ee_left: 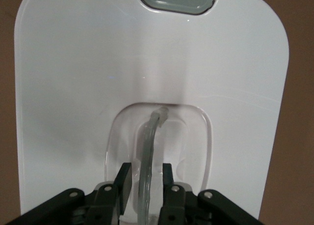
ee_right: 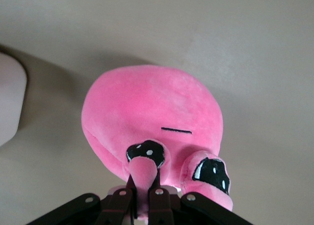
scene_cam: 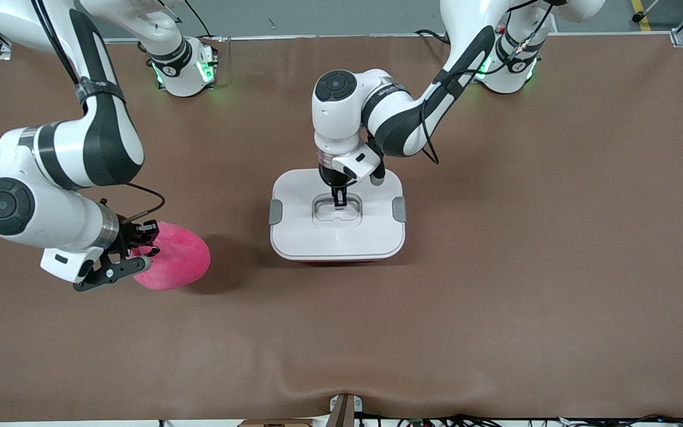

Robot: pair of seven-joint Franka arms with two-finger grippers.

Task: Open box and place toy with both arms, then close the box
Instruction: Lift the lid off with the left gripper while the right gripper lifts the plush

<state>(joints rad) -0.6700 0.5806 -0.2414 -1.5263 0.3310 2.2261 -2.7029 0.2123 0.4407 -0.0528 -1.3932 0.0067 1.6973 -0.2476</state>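
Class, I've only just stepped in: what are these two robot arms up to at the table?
The left gripper is down in the recess of the box's white lid, its fingers either side of the clear handle; the lid is on, not yet lifted. The right gripper, toward the right arm's end of the table, is shut on a flap of the pink plush toy, which hangs in the air beside the box.

The left gripper (scene_cam: 339, 201) points straight down, fingers (ee_left: 122, 178) narrowly parted; the right gripper (scene_cam: 140, 252) sits higher, pinched closed.
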